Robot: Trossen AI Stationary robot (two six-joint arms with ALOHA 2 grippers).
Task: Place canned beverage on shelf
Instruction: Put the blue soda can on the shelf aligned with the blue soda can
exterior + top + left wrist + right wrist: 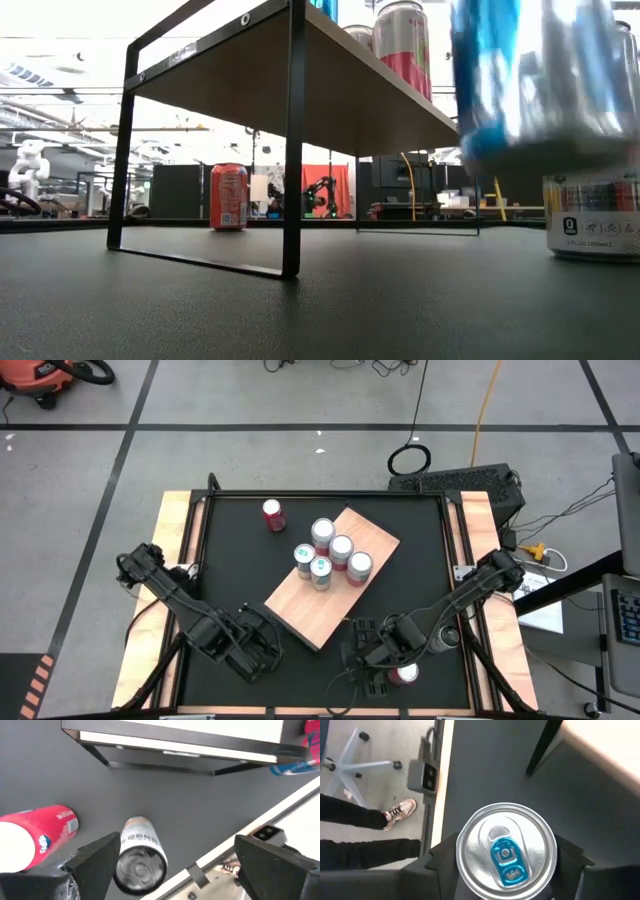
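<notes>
The right gripper [505, 870] is clenching a blue-tabbed can [506, 851] from both sides, upright, near the table's front edge and apart from the shelf [300, 610], probably so it can be carried there standing. Five cans [331, 552] are already crowding the shelf's far end, leaving the near part free. The left gripper [170, 865] is waiting with its fingers spread, beside the shelf.

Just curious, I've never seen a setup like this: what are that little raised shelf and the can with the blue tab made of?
The light tan board of the shelf looks like wood or wood veneer, matte, with visible grain; its thin black frame looks like painted metal. The silver can with the blue pull tab looks like aluminium: its lid is bright and brushed, with a stamped rim. The right gripper is around it.
</notes>
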